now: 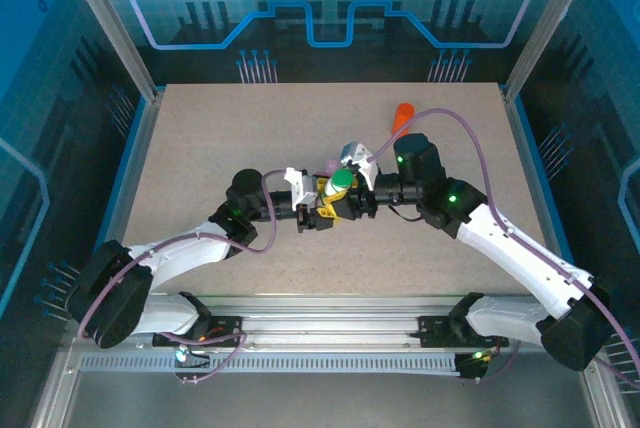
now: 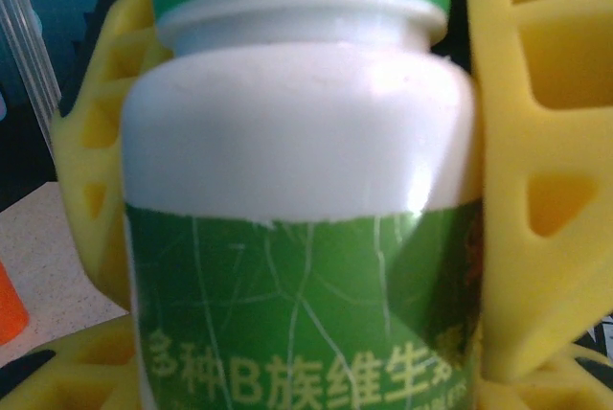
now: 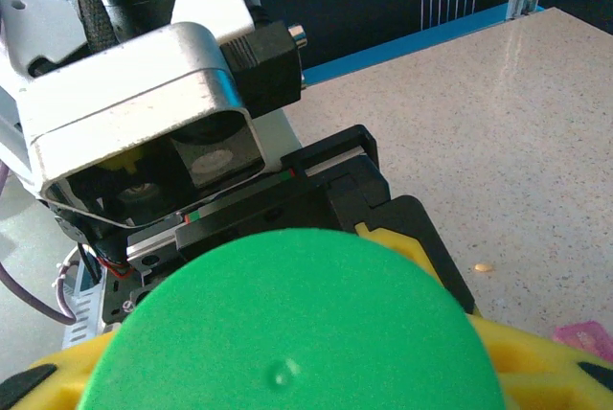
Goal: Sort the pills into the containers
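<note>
A green cap (image 3: 287,333) fills the lower part of the right wrist view, seen from above with a small dimple near its middle. It tops a white bottle (image 2: 297,190) with a green label printed in pale characters. The bottle is held in the air above the middle of the worktop (image 1: 200,148), where both arms meet. The left gripper (image 1: 335,205) is clamped on the bottle's body, with its yellow fingers (image 2: 546,190) pressed against both sides. The right gripper (image 1: 357,191) reaches in from the right at cap height. Its yellow fingers (image 3: 536,362) show on either side of the cap, but I cannot tell whether they grip it or merely flank it. The pill box (image 3: 584,338) lies on the worktop just beyond the bottle, toward the far edge. Only a pink corner of it shows in the right wrist view, and the top view shows it as a small pink patch. A single pale pill (image 3: 484,266) lies loose on the worktop near that box. An orange object (image 1: 402,116) sits close to the far edge, right of centre, well apart from the bottle.
</note>
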Action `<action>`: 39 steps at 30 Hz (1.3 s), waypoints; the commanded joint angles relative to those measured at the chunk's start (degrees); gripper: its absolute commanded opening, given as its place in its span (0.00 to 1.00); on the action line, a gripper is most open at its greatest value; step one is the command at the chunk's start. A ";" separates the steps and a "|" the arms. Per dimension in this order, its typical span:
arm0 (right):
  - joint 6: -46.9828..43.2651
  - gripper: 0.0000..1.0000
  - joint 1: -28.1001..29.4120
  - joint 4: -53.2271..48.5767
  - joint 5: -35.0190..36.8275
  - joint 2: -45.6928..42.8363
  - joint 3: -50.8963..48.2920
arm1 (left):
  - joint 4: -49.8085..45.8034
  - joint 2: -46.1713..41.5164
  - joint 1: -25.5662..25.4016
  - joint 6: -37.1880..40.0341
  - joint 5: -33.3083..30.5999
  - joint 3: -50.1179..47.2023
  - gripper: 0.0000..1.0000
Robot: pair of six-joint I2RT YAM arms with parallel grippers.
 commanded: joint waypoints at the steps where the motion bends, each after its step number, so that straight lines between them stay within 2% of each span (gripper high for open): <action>1: 1.40 0.44 1.44 5.88 -2.17 -0.95 -0.38 | -2.03 -1.18 -2.06 3.27 3.80 2.19 0.00; 4: 2.16 0.35 1.53 7.25 -1.08 -1.91 -1.45 | -3.47 -1.42 -2.18 4.17 2.96 2.28 0.01; 7: 3.02 0.26 1.57 8.28 0.71 -2.95 -2.49 | -4.53 -1.83 -2.22 4.46 1.01 2.26 0.17; 9: 3.14 0.20 1.52 7.92 2.41 -3.54 -2.88 | -5.88 -2.29 -2.24 4.73 -0.62 2.60 0.35; 10: 3.05 0.19 1.47 7.78 2.88 -3.80 -3.01 | -6.85 -2.46 -2.23 5.04 -1.11 2.79 0.40; 12: 3.11 0.15 1.49 7.84 3.76 -4.49 -3.63 | -9.18 -3.00 -2.28 5.71 -1.82 3.54 0.60; 13: 3.11 0.14 1.50 7.73 4.11 -4.80 -3.89 | -9.91 -3.10 -2.34 6.00 -1.99 3.82 0.72; 14: 3.19 0.13 1.50 7.76 4.71 -5.06 -4.15 | -10.58 -3.19 -2.32 6.17 -2.33 4.11 0.98; 19: 3.38 0.07 1.51 6.34 9.15 -6.01 -4.73 | -13.64 -4.13 -2.37 7.73 -5.54 4.48 0.99; 23: 3.75 0.07 1.23 3.13 19.01 -6.15 -4.57 | -12.97 -5.72 -2.34 8.82 -11.60 2.65 0.99; 25: 4.76 0.07 0.59 1.30 26.14 -5.59 -4.48 | -8.93 -6.90 -2.36 7.84 -17.47 0.17 0.99; 28: 7.61 0.07 -0.02 -1.07 40.59 -3.15 -4.59 | -0.50 -8.22 -2.36 4.05 -29.78 -4.35 0.99; 30: 10.33 0.07 -0.43 -1.65 47.73 -0.57 -4.98 | 1.32 -8.91 -2.34 0.40 -38.72 -5.91 0.99; 32: 12.76 0.07 -0.92 -1.03 50.88 1.98 -5.60 | -0.11 -9.92 -2.35 -1.92 -45.26 -6.39 0.99; 36: 16.47 0.08 -1.58 1.56 52.04 7.56 -6.58 | -5.81 -13.73 -2.26 -3.87 -55.94 -6.50 0.99; 39: 18.02 0.10 -1.68 5.45 52.51 11.81 -7.87 | -9.70 -17.05 -2.20 -5.16 -59.71 -6.60 0.99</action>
